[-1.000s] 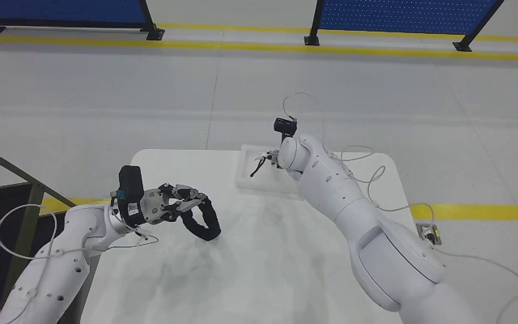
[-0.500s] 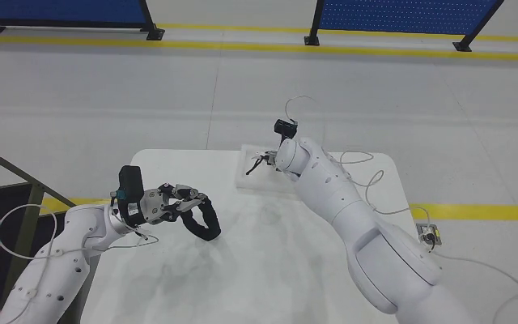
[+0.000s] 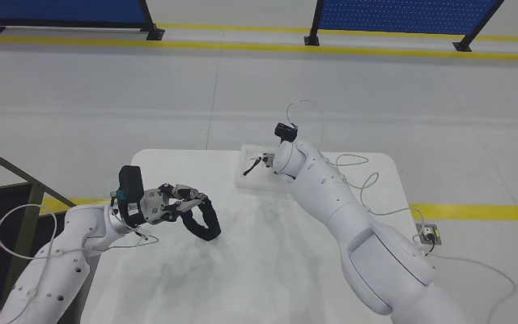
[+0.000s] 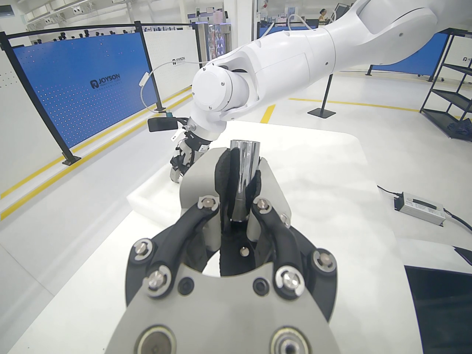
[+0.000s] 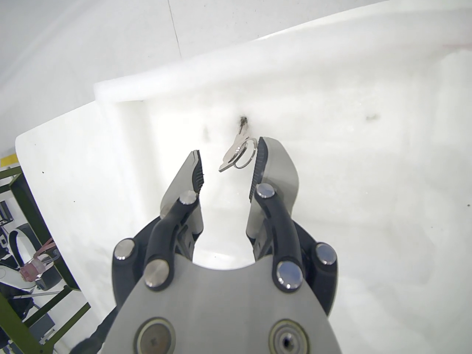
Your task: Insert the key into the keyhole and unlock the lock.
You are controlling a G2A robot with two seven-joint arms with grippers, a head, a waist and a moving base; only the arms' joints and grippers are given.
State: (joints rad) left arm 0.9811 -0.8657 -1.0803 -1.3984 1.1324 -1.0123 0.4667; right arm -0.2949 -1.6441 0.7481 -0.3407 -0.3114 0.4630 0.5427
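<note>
1. One key (image 5: 233, 149) stands tilted, its tip stuck in a dark hole in the one white foam block (image 5: 332, 156). It carries one wire ring (image 5: 246, 154).
2. The right gripper (image 5: 229, 156) is at the key with its two fingers part open. The key lies in the gap between them, and nothing is gripped. The ring sits just beside one finger pad (image 5: 258, 163); whether they touch cannot be told.
3. In the top view, the right gripper (image 3: 257, 163) is over the foam block (image 3: 249, 181), which lies at the far edge of the one white table (image 3: 267, 259).
4. One lock (image 4: 246, 149) has a chrome cylinder and a black looped cable. The left gripper (image 4: 241, 165) is pinched tight on the cylinder, which stands up between its two fingers.
5. From above, the left gripper (image 3: 184, 201) holds the lock (image 3: 209, 225) over the table's left part. It is well apart from the key and foam block.
6. One grey power adapter (image 4: 420, 204) lies on the floor beside the table.
7. Two blue fence panels (image 3: 73, 10) stand across the floor beyond the table.
</note>
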